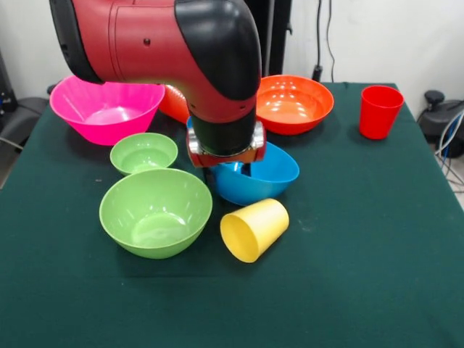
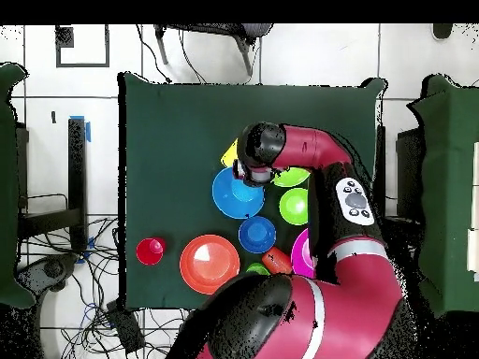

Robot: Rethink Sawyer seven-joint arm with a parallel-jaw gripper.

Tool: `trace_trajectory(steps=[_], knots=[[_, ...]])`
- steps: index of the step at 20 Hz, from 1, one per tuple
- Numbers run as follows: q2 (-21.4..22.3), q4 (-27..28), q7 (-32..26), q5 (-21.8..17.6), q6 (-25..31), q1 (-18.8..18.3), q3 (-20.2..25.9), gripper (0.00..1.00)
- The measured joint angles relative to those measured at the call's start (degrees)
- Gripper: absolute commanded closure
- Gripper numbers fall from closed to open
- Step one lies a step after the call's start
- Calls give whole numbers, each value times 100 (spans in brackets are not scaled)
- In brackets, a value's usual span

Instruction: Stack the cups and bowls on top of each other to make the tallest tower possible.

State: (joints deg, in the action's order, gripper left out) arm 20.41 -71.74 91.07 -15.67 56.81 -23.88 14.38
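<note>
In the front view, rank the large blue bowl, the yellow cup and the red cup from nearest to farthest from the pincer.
1. Large blue bowl: directly under the pincer, at its rim.
2. Yellow cup: lying on its side, just in front of the blue bowl.
3. Red cup: upright, far off at the table's right rear.

You've got bright, even room light from above. Shadows on the cloth [image 1: 377,239] are soft and short: a faint one hugs the yellow cup [image 1: 254,229], another sits under the big green bowl [image 1: 156,212]. Glossy highlights show inside the orange bowl [image 1: 293,103] and pink bowl [image 1: 106,107]. The arm [image 1: 167,43] looms close in the front view, slightly soft. The overhead view is flatter, with paler floor tiles [image 2: 65,103].
</note>
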Motion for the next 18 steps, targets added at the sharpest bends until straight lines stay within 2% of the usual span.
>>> trace_trajectory(steps=[10,18], knots=[[45,22,0,153,23,-44,165,0],[121,22,0,367,203,-218,382,0]])
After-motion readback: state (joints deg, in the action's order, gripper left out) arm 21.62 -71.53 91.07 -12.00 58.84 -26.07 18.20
